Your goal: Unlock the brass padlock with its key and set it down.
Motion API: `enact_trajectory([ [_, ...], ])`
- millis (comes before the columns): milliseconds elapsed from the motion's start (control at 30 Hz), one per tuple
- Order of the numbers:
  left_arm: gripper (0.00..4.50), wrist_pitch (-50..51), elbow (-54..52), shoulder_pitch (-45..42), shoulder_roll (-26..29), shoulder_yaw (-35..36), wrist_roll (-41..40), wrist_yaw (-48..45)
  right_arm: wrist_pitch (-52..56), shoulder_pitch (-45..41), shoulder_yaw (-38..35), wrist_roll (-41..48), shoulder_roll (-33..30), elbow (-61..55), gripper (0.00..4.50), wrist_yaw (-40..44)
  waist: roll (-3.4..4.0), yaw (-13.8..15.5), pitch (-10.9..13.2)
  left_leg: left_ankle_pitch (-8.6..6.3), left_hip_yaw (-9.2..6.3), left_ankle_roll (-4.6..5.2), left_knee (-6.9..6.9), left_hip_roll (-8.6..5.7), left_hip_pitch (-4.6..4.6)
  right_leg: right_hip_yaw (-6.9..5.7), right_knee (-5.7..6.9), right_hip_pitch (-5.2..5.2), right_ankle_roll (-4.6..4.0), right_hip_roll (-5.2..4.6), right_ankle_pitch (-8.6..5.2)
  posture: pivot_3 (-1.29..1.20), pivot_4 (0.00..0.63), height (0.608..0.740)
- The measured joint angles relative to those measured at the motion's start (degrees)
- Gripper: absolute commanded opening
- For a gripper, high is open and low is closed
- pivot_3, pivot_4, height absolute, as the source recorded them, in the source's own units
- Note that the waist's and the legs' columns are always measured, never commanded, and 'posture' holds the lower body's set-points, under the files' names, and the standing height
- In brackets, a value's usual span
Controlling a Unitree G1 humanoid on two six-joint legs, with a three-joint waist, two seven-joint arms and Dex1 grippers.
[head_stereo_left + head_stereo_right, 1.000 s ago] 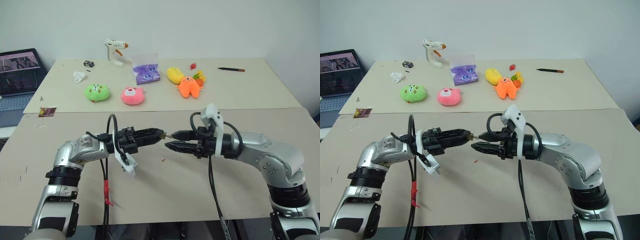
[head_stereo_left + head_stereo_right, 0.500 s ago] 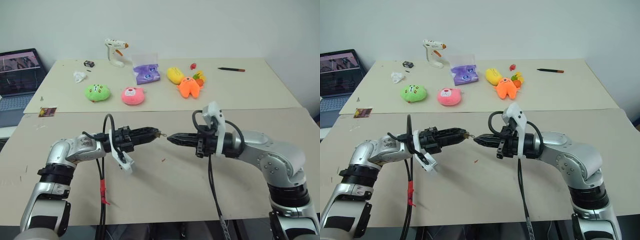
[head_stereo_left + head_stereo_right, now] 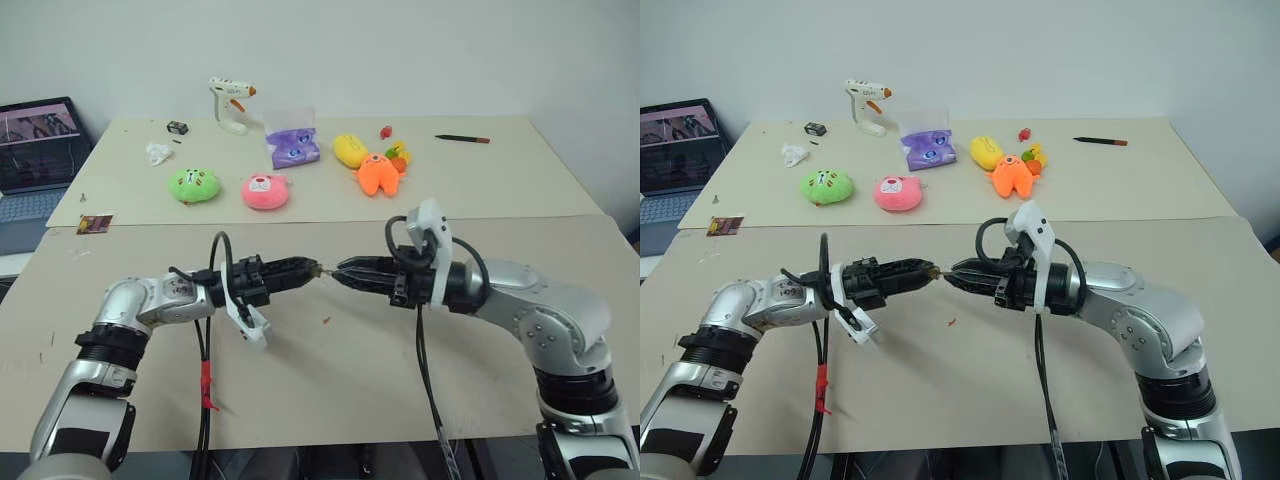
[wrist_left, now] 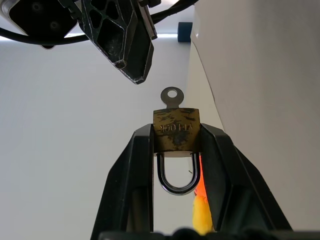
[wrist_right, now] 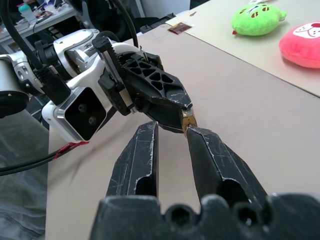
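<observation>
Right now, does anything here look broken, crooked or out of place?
Nothing stands out. The left gripper holds the brass padlock squarely between its fingers, shackle shut, with the key sticking straight out. The right gripper is beside the lock with its fingers parted. Toys lie tidily on the far table.

both arms are silver-grey metal shells with black ribbed joint rings. each ends in a black gripper, the left gripper (image 3: 312,270) and right gripper (image 3: 342,272), with lattice-patterned, scuffed fingers. white camera brackets sit at the wrists, black cables loop over them, and red tape wraps the left cable.
</observation>
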Motion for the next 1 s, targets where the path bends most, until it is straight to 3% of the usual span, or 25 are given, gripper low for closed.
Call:
enact_trajectory([
  [367,0.82,1.71,-0.03,-0.35,1.28,-1.95,0.16,2.63,-2.34,-0.46,3.85,-4.18,2.18,2.54,1.34,0.66,0.0,-0.01,0.0,0.0,0.01,0.0,0.0,0.0,0.01,-0.01,0.02,-0.01,0.0,0.0,0.0,0.0,0.15,0.74],
  [1000,0.82,3.59,-0.05,-0.34,1.89,-4.11,0.18,4.8,-5.81,-2.27,4.18,-7.99,2.45,6.8,1.34,3.88,0.01,-0.02,0.0,0.0,0.02,0.0,-0.01,-0.02,0.01,-0.03,0.04,-0.02,0.01,0.01,0.0,0.0,0.15,0.74],
])
